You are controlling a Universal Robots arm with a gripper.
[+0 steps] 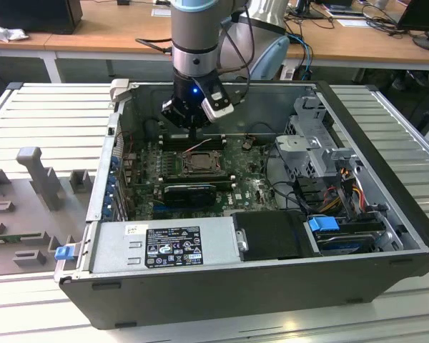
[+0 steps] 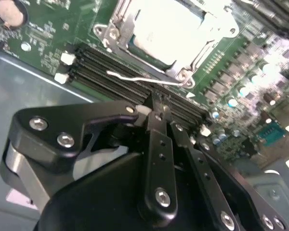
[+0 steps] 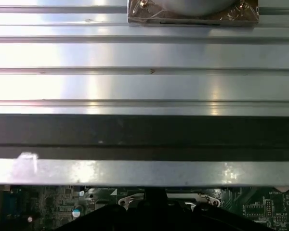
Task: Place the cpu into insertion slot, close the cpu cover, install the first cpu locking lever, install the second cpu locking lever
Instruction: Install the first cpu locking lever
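Centre of the exterior view, inside our case, the gripper hangs over the board with fingers pressed together on nothing, cpu sitting in the slot under the cover, so we reckon it could skid off that thin lever and gouge traces.

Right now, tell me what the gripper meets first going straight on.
The gripper would probably meet the black memory slots beside the insertion slot, near the thin wire lever; depth is unclear.

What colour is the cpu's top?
Pale silvery white; the cpu shows best in the second wrist view.
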